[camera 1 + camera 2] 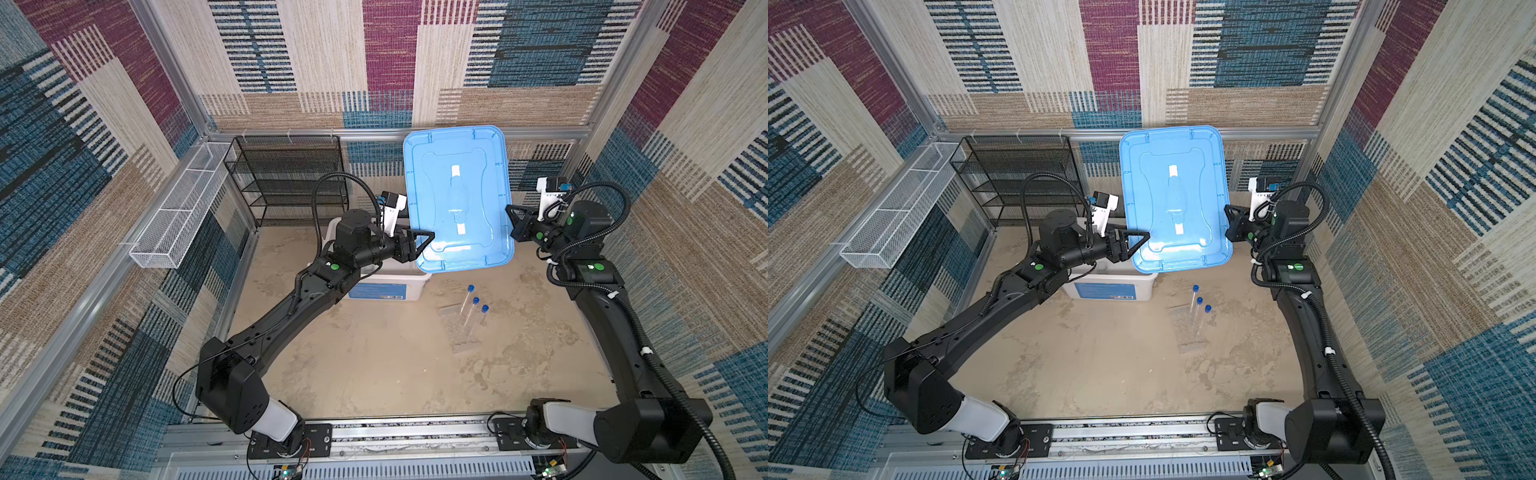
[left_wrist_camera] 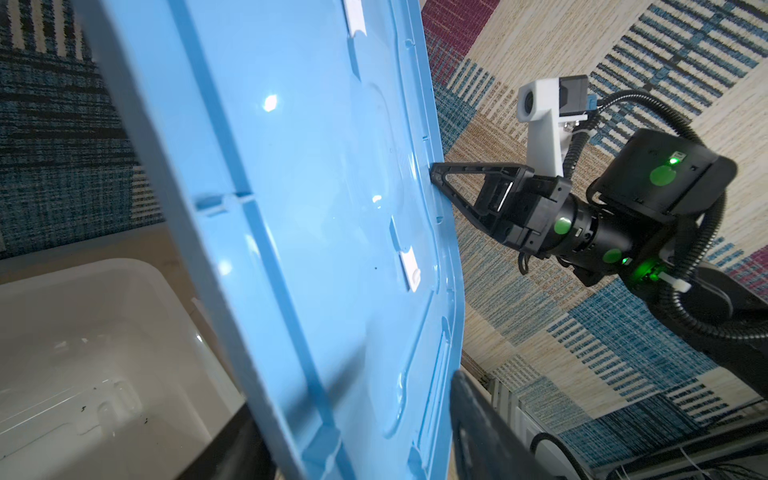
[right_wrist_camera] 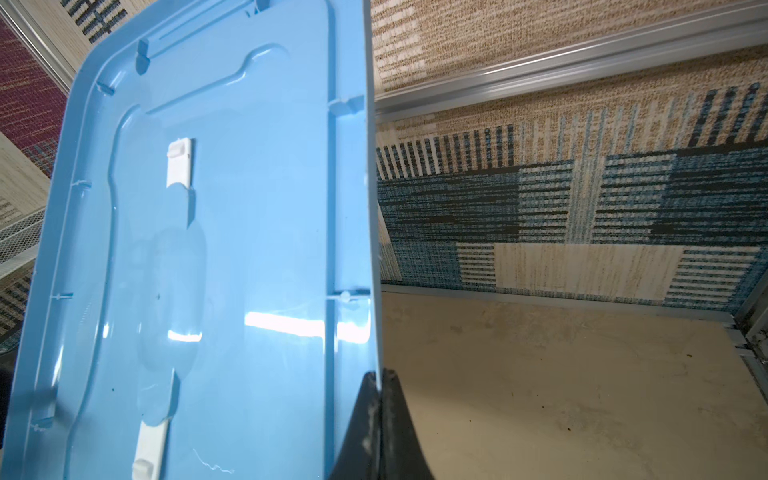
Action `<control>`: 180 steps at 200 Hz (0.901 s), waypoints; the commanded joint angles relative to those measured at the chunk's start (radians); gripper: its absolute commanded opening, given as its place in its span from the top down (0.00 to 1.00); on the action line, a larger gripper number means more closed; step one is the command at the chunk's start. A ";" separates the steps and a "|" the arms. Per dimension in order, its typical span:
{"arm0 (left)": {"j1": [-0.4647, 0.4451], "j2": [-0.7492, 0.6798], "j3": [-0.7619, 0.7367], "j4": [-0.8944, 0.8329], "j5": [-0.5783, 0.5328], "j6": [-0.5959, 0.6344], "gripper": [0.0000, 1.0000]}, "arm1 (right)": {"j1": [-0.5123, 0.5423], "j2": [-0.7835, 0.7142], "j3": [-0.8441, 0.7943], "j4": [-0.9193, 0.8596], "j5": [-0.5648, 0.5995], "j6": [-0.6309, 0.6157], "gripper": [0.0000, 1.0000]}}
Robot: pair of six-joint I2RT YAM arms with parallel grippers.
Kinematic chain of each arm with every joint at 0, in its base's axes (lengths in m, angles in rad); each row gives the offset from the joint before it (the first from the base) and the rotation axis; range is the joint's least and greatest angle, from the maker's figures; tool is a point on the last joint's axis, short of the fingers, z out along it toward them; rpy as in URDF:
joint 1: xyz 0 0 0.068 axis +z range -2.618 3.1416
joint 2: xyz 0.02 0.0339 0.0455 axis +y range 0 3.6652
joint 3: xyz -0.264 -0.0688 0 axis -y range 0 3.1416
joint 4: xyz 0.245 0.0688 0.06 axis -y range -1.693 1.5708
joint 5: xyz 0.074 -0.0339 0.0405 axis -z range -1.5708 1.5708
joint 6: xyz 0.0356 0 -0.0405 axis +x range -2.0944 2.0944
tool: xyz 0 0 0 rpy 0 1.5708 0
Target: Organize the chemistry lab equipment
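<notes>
On table, right of centre: three blue-capped tubes [image 1: 476,300] with clear plastic rack [image 1: 460,334]; lid aloft behind them.
Tubes run side by side, caps at the far end in both top views, bodies across the rack; seated in it or resting on it, cannot tell. Bare table [image 1: 365,374] opens in front and to the left; the right arm's forearm stands apart on the other side. Blue lid [image 1: 457,199] hangs tilted, lower edge above and behind the caps, one corner over the open white bin [image 1: 386,286]. Right gripper [image 1: 510,211] is pinched tight on the lid's right rim. Left gripper [image 1: 428,239] straddles the left rim, a finger either side; bearing on it or not, cannot tell.
</notes>
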 commanded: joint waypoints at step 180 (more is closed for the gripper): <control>0.063 -0.003 -0.043 0.076 0.077 -0.163 0.83 | 0.061 0.057 -0.045 0.106 0.065 0.014 1.00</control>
